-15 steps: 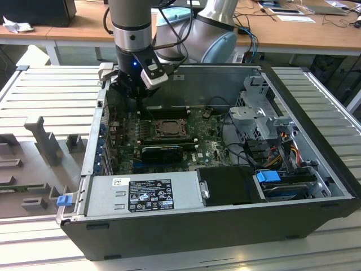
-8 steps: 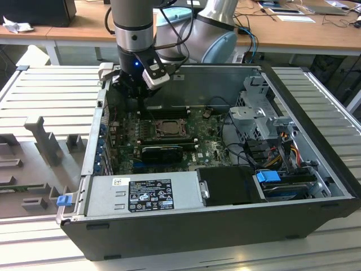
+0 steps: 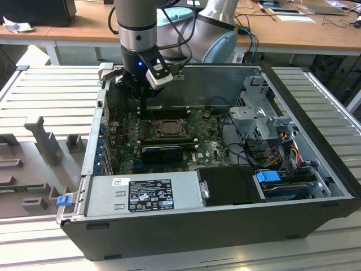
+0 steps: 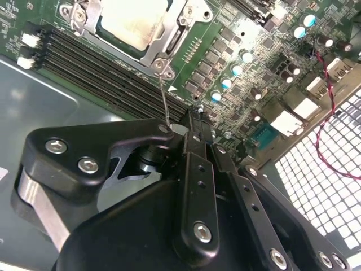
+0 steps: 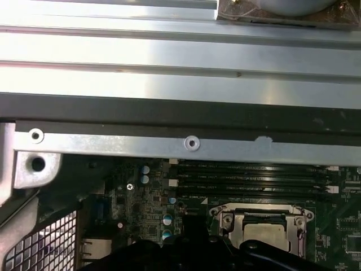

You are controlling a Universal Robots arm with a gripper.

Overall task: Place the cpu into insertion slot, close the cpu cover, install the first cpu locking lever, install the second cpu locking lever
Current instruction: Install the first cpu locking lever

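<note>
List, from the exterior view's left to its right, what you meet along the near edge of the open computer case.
blue clip → silver power supply → black box → blue tab

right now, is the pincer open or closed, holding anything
pincer: closed, holding nothing; it sits at the thin locking lever beside the cpu cover.

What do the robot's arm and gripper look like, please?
The arm is a silver-grey tube with a black wrist band, a blue light, a pale blue joint cap and black cables. The gripper is black, angular, with silver screws.
</note>
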